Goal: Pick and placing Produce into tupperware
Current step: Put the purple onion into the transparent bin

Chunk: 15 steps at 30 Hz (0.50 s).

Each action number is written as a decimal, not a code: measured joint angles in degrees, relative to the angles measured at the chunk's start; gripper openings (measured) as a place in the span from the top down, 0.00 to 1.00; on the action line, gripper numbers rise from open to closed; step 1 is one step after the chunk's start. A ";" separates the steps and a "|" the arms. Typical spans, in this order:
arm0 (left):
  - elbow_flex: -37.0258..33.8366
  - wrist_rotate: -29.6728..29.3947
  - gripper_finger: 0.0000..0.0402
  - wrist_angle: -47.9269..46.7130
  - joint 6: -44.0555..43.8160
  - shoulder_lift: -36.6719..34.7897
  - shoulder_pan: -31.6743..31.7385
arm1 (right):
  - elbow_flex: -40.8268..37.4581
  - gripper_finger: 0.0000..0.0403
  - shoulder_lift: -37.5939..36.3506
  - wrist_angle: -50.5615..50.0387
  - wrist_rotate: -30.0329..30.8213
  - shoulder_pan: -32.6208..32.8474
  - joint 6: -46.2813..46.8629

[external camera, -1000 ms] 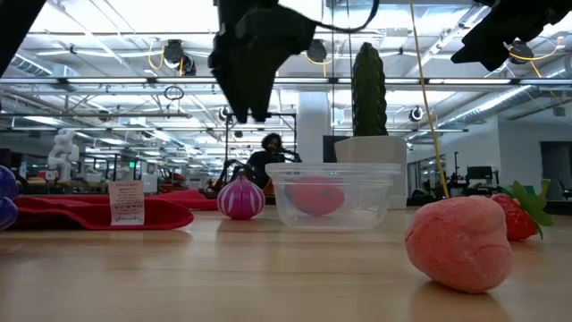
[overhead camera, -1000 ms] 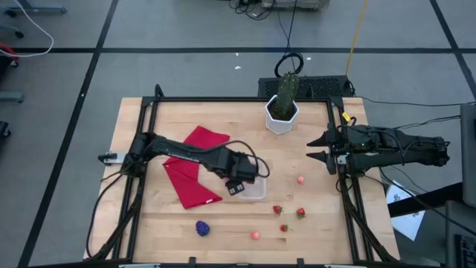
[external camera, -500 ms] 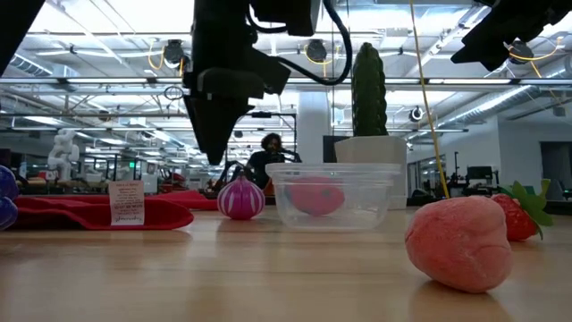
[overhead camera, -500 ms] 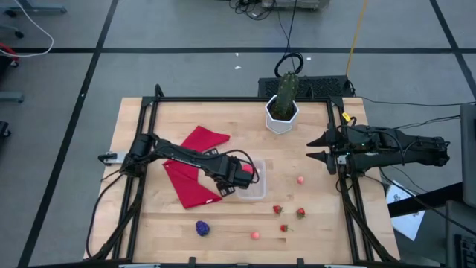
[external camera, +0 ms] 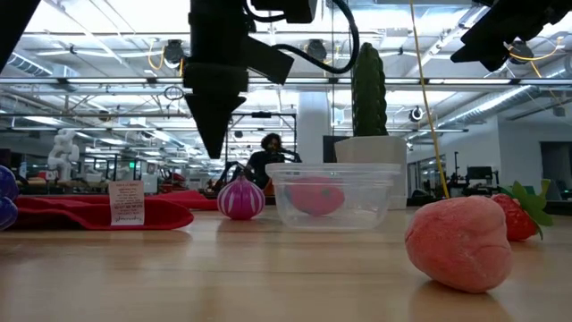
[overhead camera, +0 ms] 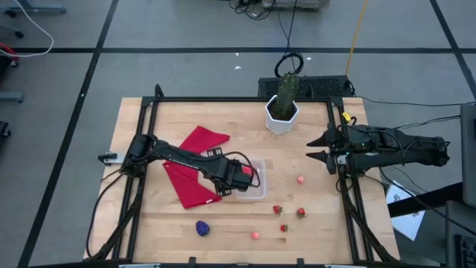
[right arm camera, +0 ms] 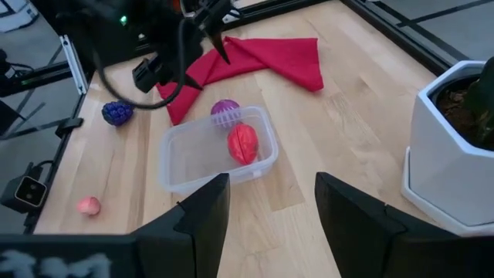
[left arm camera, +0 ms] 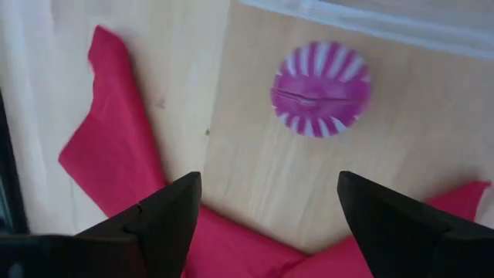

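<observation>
The clear tupperware (overhead camera: 253, 190) (right arm camera: 199, 160) (external camera: 335, 193) sits mid-table with one red piece (right arm camera: 242, 144) inside. A purple-and-white striped piece (left arm camera: 320, 89) (right arm camera: 225, 112) (external camera: 241, 199) lies on the wood against its left wall. My left gripper (overhead camera: 224, 179) (left arm camera: 270, 212) (external camera: 214, 134) hangs open above that piece, pointing down, and hides it in the high view. Loose produce lies near the front: a purple cluster (overhead camera: 201, 227), two pink pieces (overhead camera: 255, 235) (overhead camera: 300, 179) and small strawberries (overhead camera: 277, 210) (overhead camera: 300, 213). My right gripper (overhead camera: 318, 148) (right arm camera: 270, 208) waits open by the right edge.
A red cloth (overhead camera: 195, 167) (left arm camera: 116, 154) lies spread left of the tupperware, under my left arm. A white hexagonal pot (overhead camera: 282, 115) (right arm camera: 455, 147) with a green cactus stands at the far edge. Black rails frame the table. Bare wood shows between the tupperware and my right gripper.
My left gripper has moved from over the tupperware toward the table's left, sunk lower and turned, ending above the striped purple piece. The red piece has stayed in the tupperware.
</observation>
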 joint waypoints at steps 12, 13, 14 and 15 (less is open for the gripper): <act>0.00 -9.02 0.23 0.79 10.43 0.00 -4.13 | 0.00 0.54 0.01 4.95 0.00 0.00 2.44; 0.00 -9.79 0.23 1.21 11.23 0.00 -4.25 | 0.00 0.54 -0.01 5.36 0.00 0.00 2.44; 0.00 -10.06 0.23 1.76 12.08 0.00 -4.39 | 0.00 0.54 -0.01 5.64 0.00 0.00 2.44; -0.02 -10.08 0.23 2.50 12.91 0.00 -4.49 | 0.00 0.54 0.01 5.92 0.00 0.00 2.44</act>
